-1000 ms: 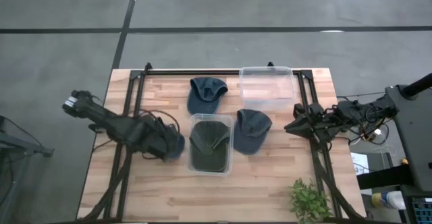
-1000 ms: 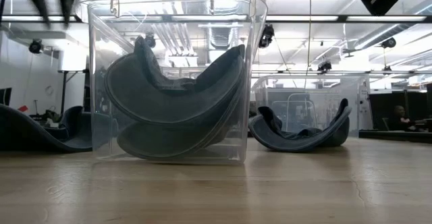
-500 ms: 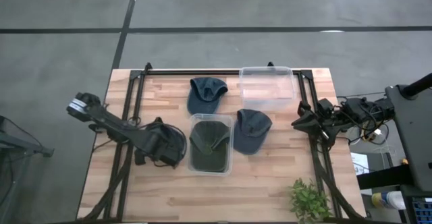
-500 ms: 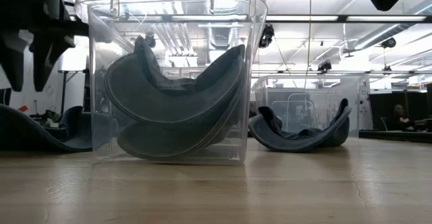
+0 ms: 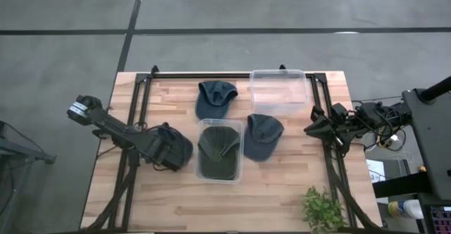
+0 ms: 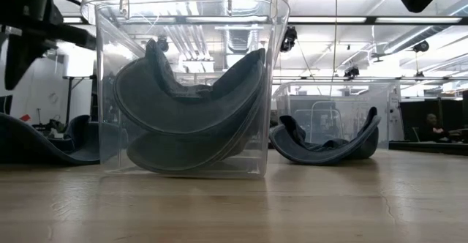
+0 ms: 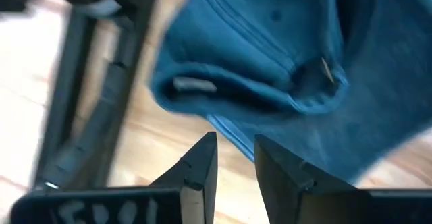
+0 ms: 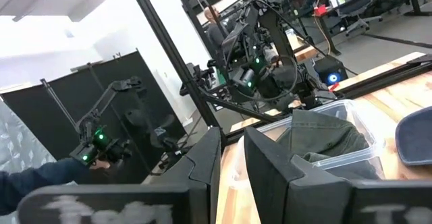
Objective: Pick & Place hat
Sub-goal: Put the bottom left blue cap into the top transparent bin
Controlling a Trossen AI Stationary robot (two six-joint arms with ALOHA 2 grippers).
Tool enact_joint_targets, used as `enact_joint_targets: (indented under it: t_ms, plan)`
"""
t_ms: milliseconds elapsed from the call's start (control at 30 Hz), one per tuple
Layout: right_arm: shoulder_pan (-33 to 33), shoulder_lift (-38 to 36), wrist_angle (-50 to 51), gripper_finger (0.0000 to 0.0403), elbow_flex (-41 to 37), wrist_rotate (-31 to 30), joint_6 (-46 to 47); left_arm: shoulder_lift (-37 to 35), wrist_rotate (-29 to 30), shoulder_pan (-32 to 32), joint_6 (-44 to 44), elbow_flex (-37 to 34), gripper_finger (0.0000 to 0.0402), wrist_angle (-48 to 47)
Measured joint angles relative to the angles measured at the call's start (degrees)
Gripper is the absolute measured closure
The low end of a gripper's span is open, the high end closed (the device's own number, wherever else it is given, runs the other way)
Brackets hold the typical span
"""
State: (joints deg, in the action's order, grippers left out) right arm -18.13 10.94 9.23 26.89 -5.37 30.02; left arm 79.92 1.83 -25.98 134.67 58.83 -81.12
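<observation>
Several caps are on the table. A dark blue cap (image 5: 179, 146) (image 7: 283, 62) lies on the wood at the left, also visible as the dark blue cap (image 6: 36, 144) in the low view. My left gripper (image 5: 163, 149) (image 7: 235, 150) hovers over its left edge with its fingers close together and holds nothing. A green cap (image 5: 217, 153) (image 6: 190, 118) sits inside a clear bin (image 5: 238, 172). Two more blue caps (image 5: 215, 96) (image 5: 262, 135) lie on the table. My right gripper (image 5: 309, 130) (image 8: 231, 150) waits slightly open at the right edge.
An empty clear bin (image 5: 278, 75) stands at the far right of the table. A small plant (image 5: 323, 209) sits at the near right corner. Black frame rails (image 5: 134, 121) run along both sides. Bare wood stretches along the near edge.
My left gripper came down toward the dark blue cap, then drew back a little toward the table's left, uncovering more of the cap. The cap stayed on the table. My right gripper pulled back slightly toward the right edge.
</observation>
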Motion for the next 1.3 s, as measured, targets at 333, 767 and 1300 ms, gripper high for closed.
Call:
enact_joint_targets:
  t_ms: [333,767,1300]
  plan:
    - [0.00,0.00,-0.02,0.0339,0.00,-0.13,0.00,-2.86,8.99,0.45,-8.85,-0.09,0.0310,-4.60]
    - [0.02,0.00,-0.44,0.0339,0.00,-0.79,1.32,-10.28,22.57,14.45,-15.70,-2.05,0.0310,4.69]
    - [0.02,0.00,-0.63,0.0339,0.00,-2.27,3.00,-10.73,14.03,22.15,-16.43,-9.32,0.0310,15.04]
